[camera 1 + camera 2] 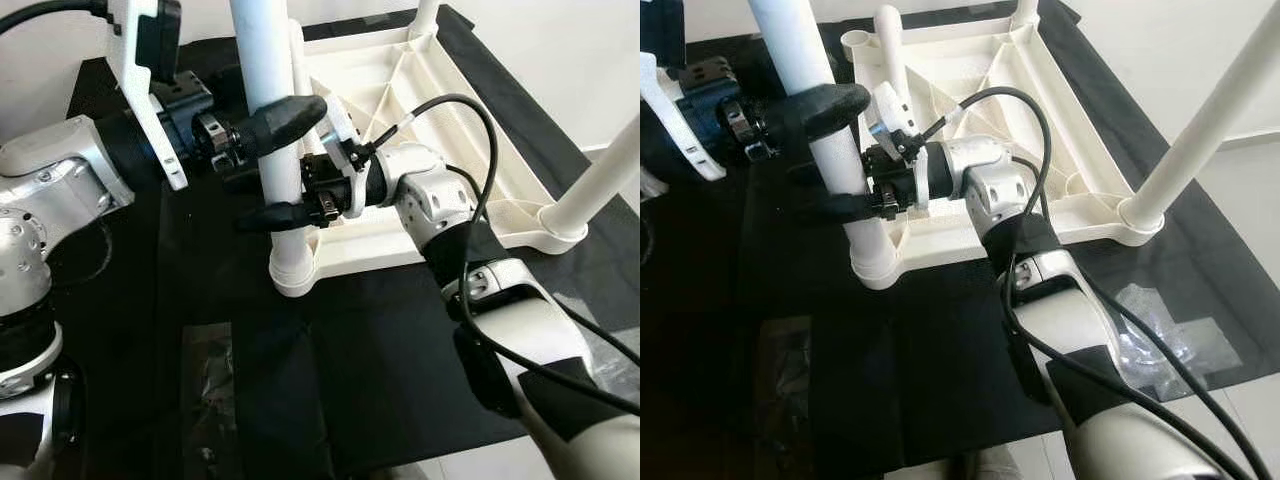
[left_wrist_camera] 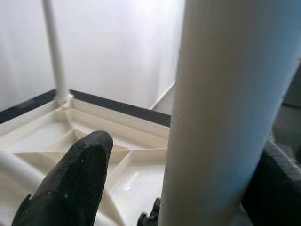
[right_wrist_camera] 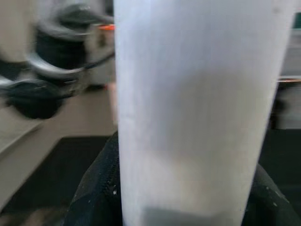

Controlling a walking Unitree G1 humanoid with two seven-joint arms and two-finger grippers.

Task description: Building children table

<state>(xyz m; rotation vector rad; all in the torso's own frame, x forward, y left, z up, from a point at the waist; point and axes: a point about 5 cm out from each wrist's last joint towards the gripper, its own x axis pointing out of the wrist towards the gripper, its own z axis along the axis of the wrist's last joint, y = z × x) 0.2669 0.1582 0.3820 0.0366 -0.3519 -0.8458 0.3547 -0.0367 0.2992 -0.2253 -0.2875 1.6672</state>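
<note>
I see the tabletop [image 1: 470, 150] lying upside down on a black cloth [image 1: 390, 340], upper centre to right of the head views, ribbed underside up. 1 white leg [image 1: 280, 150] stands upright in the near-left corner socket [image 1: 292, 270], centre of frame. Another leg [image 1: 600, 180] stands in the near-right corner at the right edge, and a third [image 1: 890, 50] rises at the far-right corner, top of frame. A fourth [image 1: 1025, 10] lies across the tabletop.

Left gripper [image 1: 275, 165] comes in from the upper left, with 1 black finger over the front of the near-left leg and the other lower down, so its jaws straddle the leg. In the left wrist view the leg [image 2: 230, 113] sits right between the 2 black fingers [image 2: 75, 183], with a clear gap to one of them; I'd call it open around the leg.

Right gripper [image 1: 855, 200] reaches in from the right at mid-frame, with its wrist just right of the same leg and below the left gripper. Right wrist view shows the leg [image 3: 193, 108] pressed between both black fingers [image 3: 99, 193], so it is gripping.

Clear plastic wrap [image 1: 1150, 330] lies on the cloth at lower right, more of it [image 1: 215, 390] at lower left. White floor [image 1: 1200, 60] shows beyond the cloth, upper right.
</note>
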